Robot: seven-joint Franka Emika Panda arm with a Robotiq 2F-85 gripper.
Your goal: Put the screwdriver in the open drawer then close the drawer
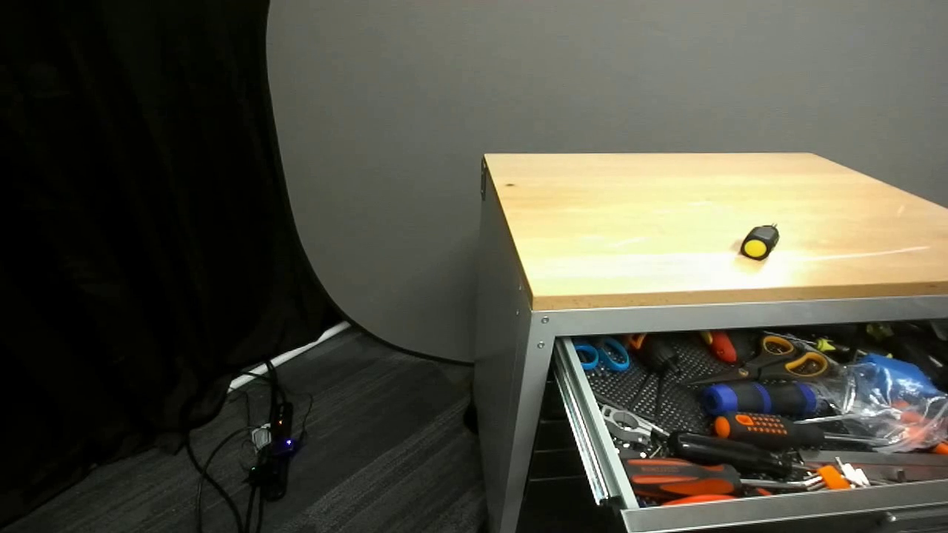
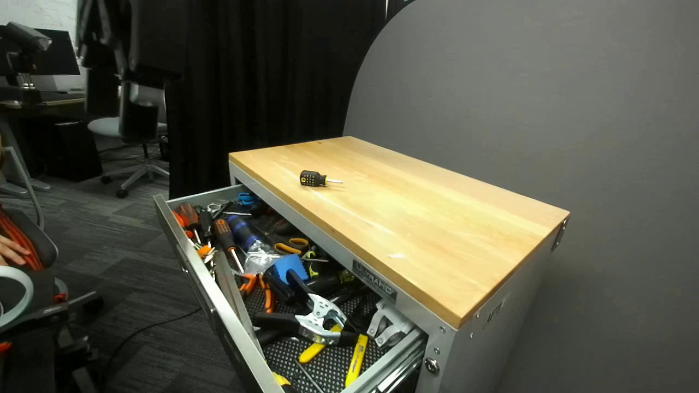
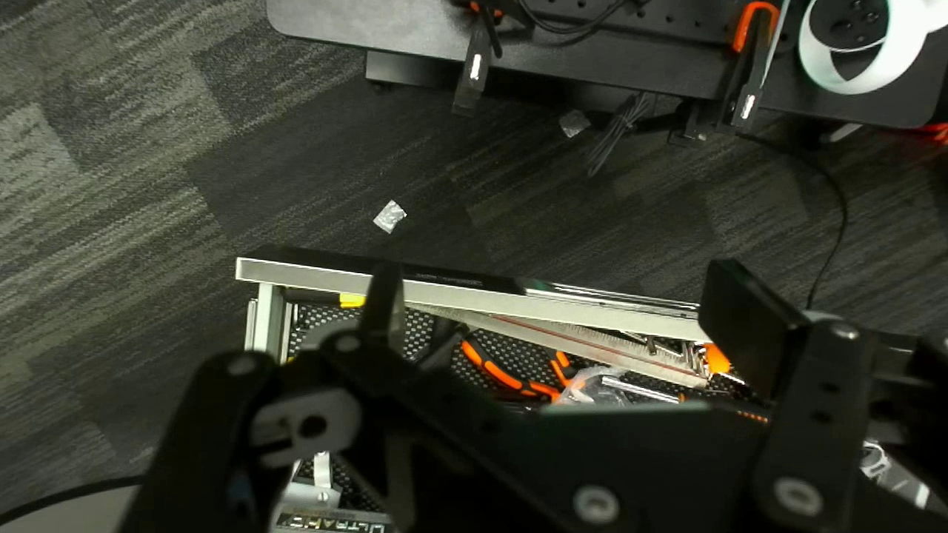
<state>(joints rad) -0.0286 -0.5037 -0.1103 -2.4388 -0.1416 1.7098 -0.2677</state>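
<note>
Can see the gripper (image 3: 565, 314) across the lower half of the wrist view with fingers spread wide, and again at the upper left of the frame in an exterior view, well apart from the screwdriver (image 2: 314, 179). Can find the latter lying on the wooden top (image 2: 426, 229), just left of centre in that frame, with the drawer (image 2: 235, 322) pulled out at lower left, crowded with hand tools (image 2: 224, 234)

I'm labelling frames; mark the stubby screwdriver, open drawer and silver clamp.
Stubby screwdriver (image 2: 313, 178): in an exterior view, on the handle.
Drawer (image 1: 785, 507): in an exterior view, on the front rim.
Clamp (image 2: 318, 322): in an exterior view, on the metal body.
</note>
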